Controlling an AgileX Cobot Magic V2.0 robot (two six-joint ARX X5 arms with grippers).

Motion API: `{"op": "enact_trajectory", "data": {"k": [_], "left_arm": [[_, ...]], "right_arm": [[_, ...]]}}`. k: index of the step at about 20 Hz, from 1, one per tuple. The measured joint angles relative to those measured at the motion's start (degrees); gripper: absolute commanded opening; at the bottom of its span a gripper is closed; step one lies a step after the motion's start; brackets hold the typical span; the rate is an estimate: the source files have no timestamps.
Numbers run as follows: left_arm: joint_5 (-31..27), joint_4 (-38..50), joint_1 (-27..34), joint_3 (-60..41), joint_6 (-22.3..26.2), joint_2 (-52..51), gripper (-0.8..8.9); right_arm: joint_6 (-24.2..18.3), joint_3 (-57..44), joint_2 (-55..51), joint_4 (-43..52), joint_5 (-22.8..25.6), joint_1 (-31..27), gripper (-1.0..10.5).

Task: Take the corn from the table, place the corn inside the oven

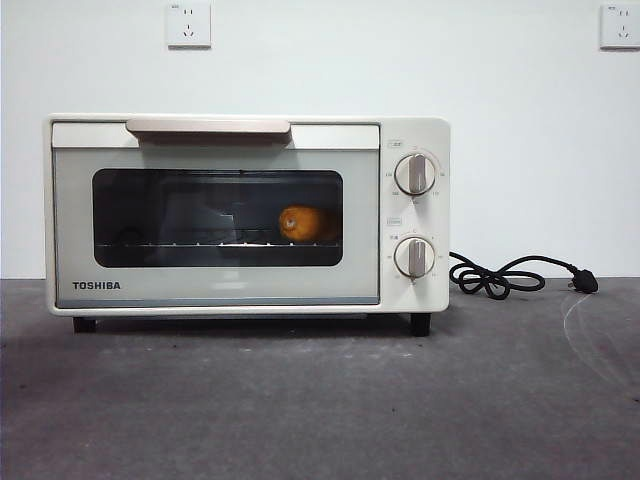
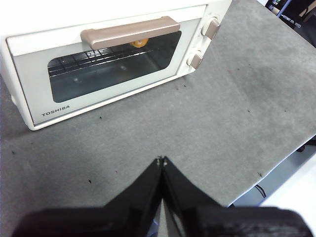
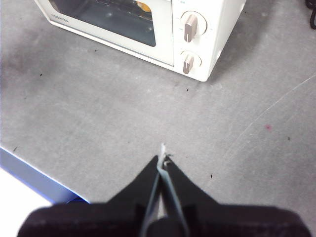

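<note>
The corn [image 1: 305,224] lies on the wire rack inside the cream-white oven [image 1: 415,280], seen through the dark glass of its shut door. A sliver of the corn [image 2: 138,43] shows behind the beige handle, and another bit of the corn [image 3: 144,6] shows at the window's edge. My left gripper [image 2: 161,161] is shut and empty, above the grey table [image 2: 207,123] in front of the oven [image 2: 34,116]. My right gripper [image 3: 163,159] is shut and empty too, above the table [image 3: 98,113] before the knob side of the oven [image 3: 222,29]. Neither arm shows in the front view.
The black cord and plug [image 1: 510,276] lie on the table [image 1: 320,400] to the right of the oven. Two wall sockets [image 1: 188,24] sit high on the white wall. The table's edge [image 3: 34,175] runs close below my right gripper.
</note>
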Motion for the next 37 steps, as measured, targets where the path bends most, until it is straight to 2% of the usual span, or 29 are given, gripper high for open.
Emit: {"op": "enact_trajectory", "data": {"k": [21,26,30,33,35,37], "left_arm": [[0.2,1.4,0.0,0.0,-0.7,4.0,-0.04],[-1.0,18.3,0.0,0.0,0.0,4.0,-0.04],[-13.4,34.9,0.5,-1.4,4.8,0.1,-0.04],[-19.6,48.5,1.9,-9.2,7.2,-7.9,-0.04],[-25.7,58.9,2.4,-17.6,7.8,-12.6,-0.04],[-28.3,64.0,2.5,-27.8,7.9,-17.1,-0.04]], "right_arm": [[0.0,0.0,0.0,0.0,0.0,0.0,-0.1],[0.0,0.0,0.0,0.0,0.0,0.0,-0.1],[0.0,0.0,0.0,0.0,0.0,0.0,-0.1],[0.0,0.0,0.0,0.0,0.0,0.0,-0.1],[0.0,0.0,0.0,0.0,0.0,0.0,-0.1],[0.0,0.0,0.0,0.0,0.0,0.0,-0.1]]}}
